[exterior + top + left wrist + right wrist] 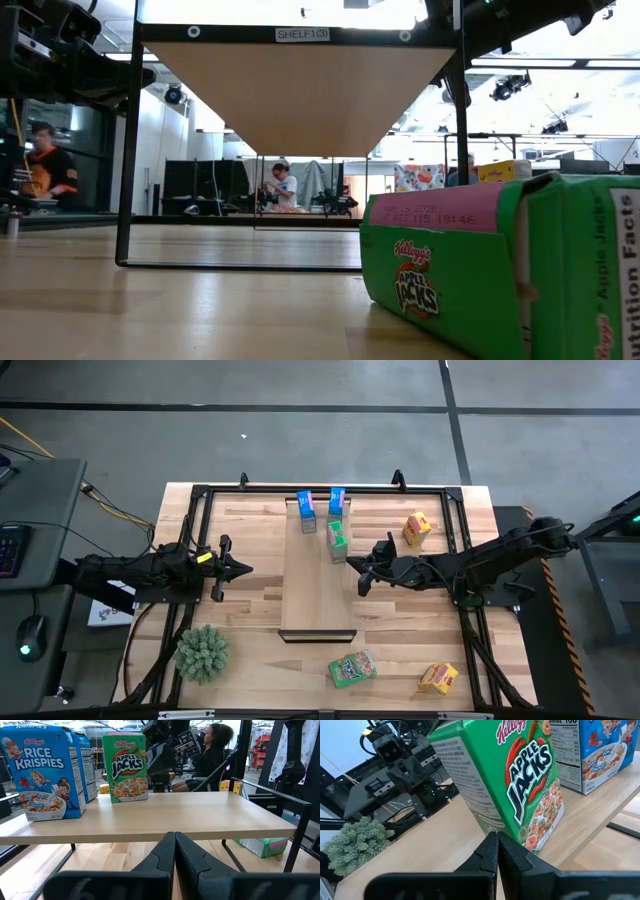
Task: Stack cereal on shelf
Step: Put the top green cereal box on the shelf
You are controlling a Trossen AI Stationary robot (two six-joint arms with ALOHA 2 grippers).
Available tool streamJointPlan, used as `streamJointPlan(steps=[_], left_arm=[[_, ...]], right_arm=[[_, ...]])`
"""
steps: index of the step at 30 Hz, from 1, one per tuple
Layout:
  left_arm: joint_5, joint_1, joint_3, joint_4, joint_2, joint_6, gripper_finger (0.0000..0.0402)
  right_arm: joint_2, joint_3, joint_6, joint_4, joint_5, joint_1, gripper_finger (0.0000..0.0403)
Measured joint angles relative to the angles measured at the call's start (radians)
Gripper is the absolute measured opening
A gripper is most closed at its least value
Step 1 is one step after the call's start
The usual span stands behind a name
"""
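Observation:
The shelf (318, 585) is a pale board raised on a black frame. Two blue cereal boxes (306, 511) (337, 500) and one green box (338, 541) stand upright on its far end; they also show in the left wrist view (37, 770) (125, 767). My right gripper (357, 568) (497, 836) is shut, its tips right beside the green box (515, 780), on that box's right near side. My left gripper (243, 569) (175, 836) is shut and empty, left of the shelf and just above board height. My right gripper's shut fingertips (490, 845) stand level at the lower part of the green box's side (485, 822), coming from the table's right. I cannot tell whether they touch it. The box stands upright on the shelf.
A yellow box (417, 528) stands on the table right of the shelf. A green box (352, 668) (460, 270) and a yellow box (438, 678) lie near the front edge. A spiky green plant (203, 652) sits front left. People show in the room behind.

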Motion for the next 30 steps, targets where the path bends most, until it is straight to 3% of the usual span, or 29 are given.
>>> streamJointPlan(steps=[10, 16, 21, 27, 30], left_arm=[[0.0, 0.0, 0.0, 0.0, 0.0, 0.0, 0.0003], [0.0, 0.0, 0.0, 0.0, 0.0, 0.0, 0.0003], [0.0, 0.0, 0.0, 0.0, 0.0, 0.0, 0.0003], [0.0, 0.0, 0.0, 0.0, 0.0, 0.0, 0.0003], [0.0, 0.0, 0.0, 0.0, 0.0, 0.0, 0.0003]], right_arm=[[0.095, 0.0, 0.011, 0.084, -0.027, 0.0, 0.0], [0.087, 0.0, 0.016, 0.077, -0.08, 0.002, 0.0], [0.04, 0.001, 0.015, 0.009, -0.042, 0.003, 0.0], [-0.019, 0.001, 0.067, -0.124, -0.086, 0.002, 0.0], [-0.026, 0.001, 0.066, -0.15, -0.01, -0.003, 0.0]])
